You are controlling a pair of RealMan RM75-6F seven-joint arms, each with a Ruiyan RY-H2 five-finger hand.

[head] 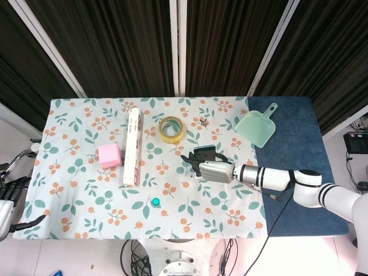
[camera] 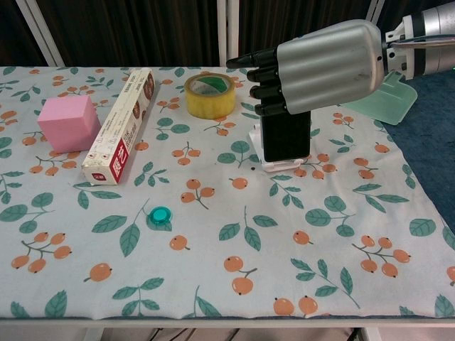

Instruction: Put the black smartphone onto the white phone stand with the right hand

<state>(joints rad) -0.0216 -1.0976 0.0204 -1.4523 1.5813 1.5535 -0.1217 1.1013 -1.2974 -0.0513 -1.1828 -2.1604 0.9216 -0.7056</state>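
The black smartphone (camera: 285,137) stands upright with its lower edge in the white phone stand (camera: 279,165) right of the table's middle. My right hand (camera: 320,67) grips the phone's top, fingers curled over its upper part. In the head view the phone (head: 204,150) shows behind the right hand (head: 213,170), and the stand is mostly hidden. My left hand (head: 7,201) hangs off the table's left edge, holding nothing, fingers apart.
A roll of yellow tape (camera: 210,94) lies behind the stand. A long box (camera: 121,124) and a pink cube (camera: 68,122) sit at the left. A green dustpan (camera: 380,96) lies at the right. A small teal cap (camera: 162,212) rests near the front.
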